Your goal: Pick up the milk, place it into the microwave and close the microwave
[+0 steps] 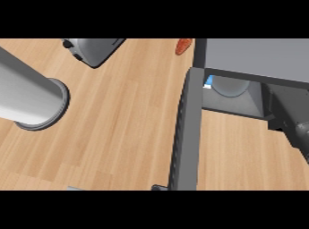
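Observation:
The microwave (262, 58) fills the top right, seen from above. Its door (186, 129) stands open, seen edge-on as a long dark bar running toward me. Just inside the opening sits the microwave's round glass plate, with the blue-and-white milk at its left, partly hidden. My right forearm (301, 123) comes in from the lower right and reaches into the microwave's opening; its hand is hidden under the microwave's top. A thick grey cylinder with a dark rim stands on the counter at the left of the view.
A silver toaster (94, 49) stands at the back of the wooden counter (117, 134). A small orange-red object (183, 46) lies beside the microwave's left front corner. The open door splits the counter into a left and a right part.

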